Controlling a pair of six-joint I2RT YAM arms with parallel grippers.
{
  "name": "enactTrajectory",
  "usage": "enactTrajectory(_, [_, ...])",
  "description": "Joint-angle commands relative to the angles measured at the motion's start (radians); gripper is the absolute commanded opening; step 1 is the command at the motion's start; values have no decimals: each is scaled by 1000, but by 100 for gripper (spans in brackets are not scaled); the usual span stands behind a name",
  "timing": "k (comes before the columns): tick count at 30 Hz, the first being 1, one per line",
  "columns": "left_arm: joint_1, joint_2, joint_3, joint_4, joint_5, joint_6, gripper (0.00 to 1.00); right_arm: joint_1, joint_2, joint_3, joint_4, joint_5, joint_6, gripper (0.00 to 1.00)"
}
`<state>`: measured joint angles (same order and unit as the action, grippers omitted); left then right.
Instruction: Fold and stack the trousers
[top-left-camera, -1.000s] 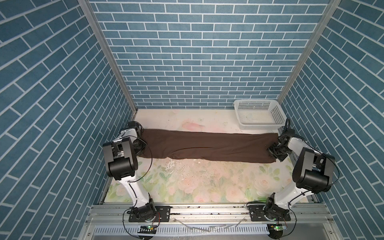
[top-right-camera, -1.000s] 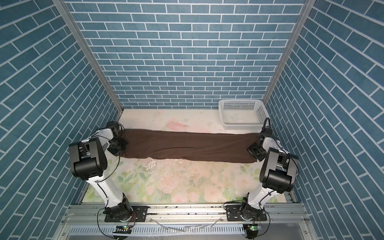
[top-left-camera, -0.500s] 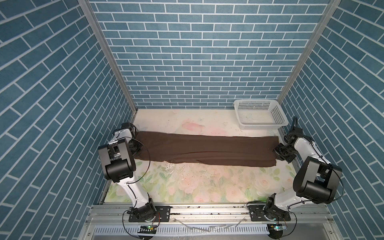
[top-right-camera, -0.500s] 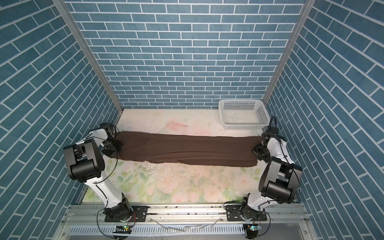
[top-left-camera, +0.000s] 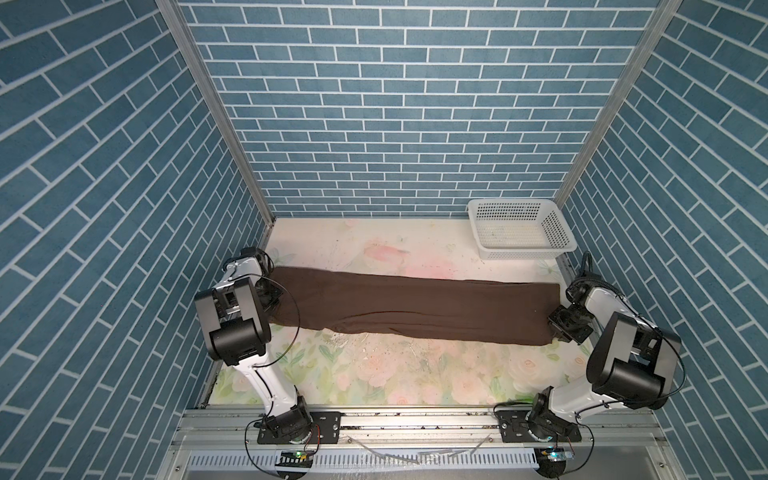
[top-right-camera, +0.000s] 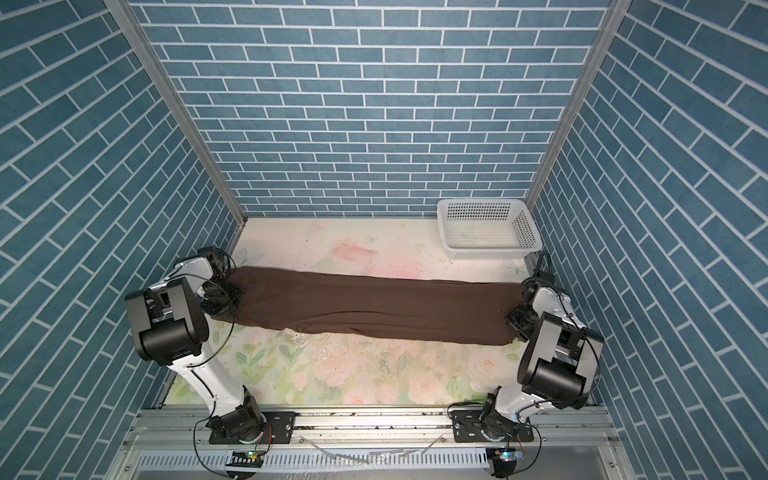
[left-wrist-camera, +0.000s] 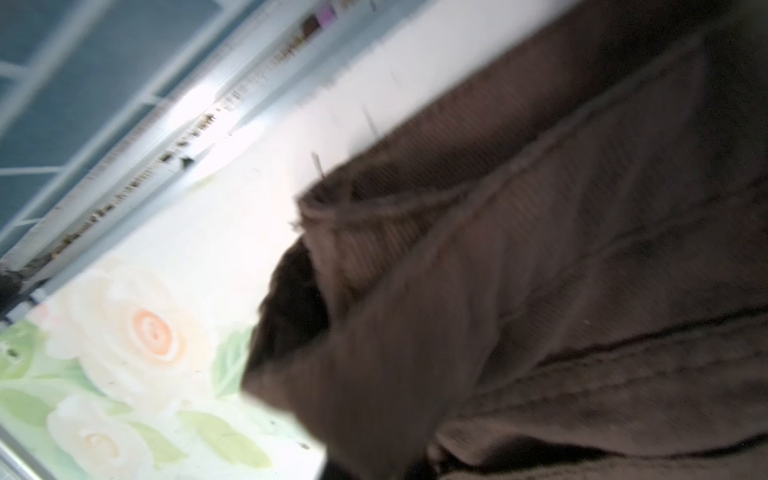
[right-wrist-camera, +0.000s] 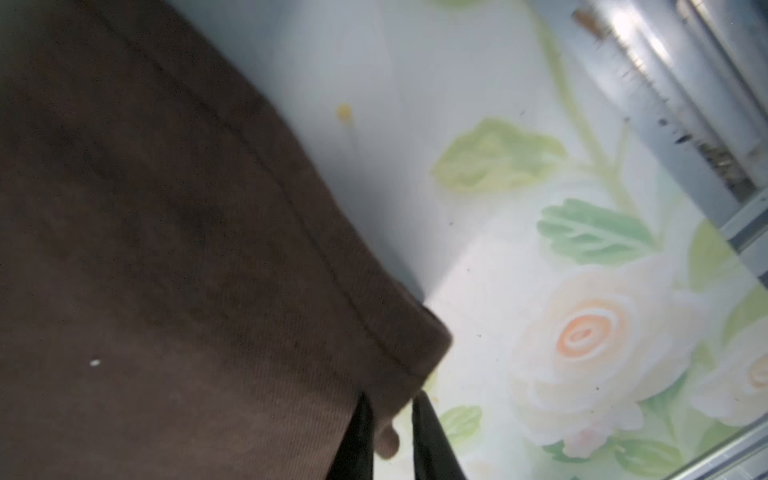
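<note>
1. Trousers (top-left-camera: 415, 307): dark brown, laid out as one long flat band across the floral tabletop (top-left-camera: 395, 374), reaching from the left arm (top-right-camera: 195, 270) to the right arm (top-left-camera: 602, 299) in both top views.
2. Right fingers (right-wrist-camera: 361, 432): slightly parted. A stitched hem corner lies between them, and tabletop shows in the gap beside the cloth.
3. Left fingers: their state cannot be told. The left wrist view shows seamed brown cloth close up, with the floral tabletop beside it. In the top views the arm's black end sits at the trousers' left end.
4. White perforated basket (top-left-camera: 525, 252): stands in the far right corner, apart from the trousers.
</note>
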<state>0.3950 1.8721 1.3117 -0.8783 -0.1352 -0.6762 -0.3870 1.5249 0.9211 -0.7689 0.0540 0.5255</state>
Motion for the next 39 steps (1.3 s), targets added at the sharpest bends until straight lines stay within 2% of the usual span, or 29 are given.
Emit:
enactTrajectory(1, [14,-55,25,-30,-40,6,58,-1,-53,54,18,61,-9,24])
enactTrajectory(4, [9,-98,27,-27,-17,12,67,18,-86,82,27,89,-23,27])
enactTrajectory(6, [-2,-121,37,-47,-12,11,69,49,-155,52,96,114,-28,27])
enactTrajectory(8, [-29,-155,31,-39,-4,18,67,75,-223,7,196,59,-12,25])
enactTrajectory(10, [-88,-185,26,-6,34,25,59,120,-269,-47,312,-45,9,0])
enactTrajectory(13, [-210,-173,30,66,131,31,40,222,-281,-112,463,-197,9,0])
enactTrajectory(16, [-353,-113,77,68,139,35,17,364,-251,-142,551,-214,-2,0])
enactTrajectory(18, [-438,-74,96,74,135,38,11,467,-225,-159,611,-210,-16,0])
enactTrajectory(20, [-505,-35,103,84,136,39,10,565,-192,-163,650,-175,-39,0])
enactTrajectory(22, [-530,-3,89,102,154,24,10,640,-163,-156,659,-110,-62,0])
enactTrajectory(24, [-535,18,62,138,190,5,10,688,-123,-142,674,-100,-77,0])
enactTrajectory(32, [-541,104,71,198,239,4,12,809,85,-42,723,-135,-80,0])
enactTrajectory(36, [-539,179,153,197,260,13,13,832,192,38,732,-167,-74,0])
enactTrajectory(39, [-537,243,246,180,285,24,13,832,269,119,694,-150,-77,0])
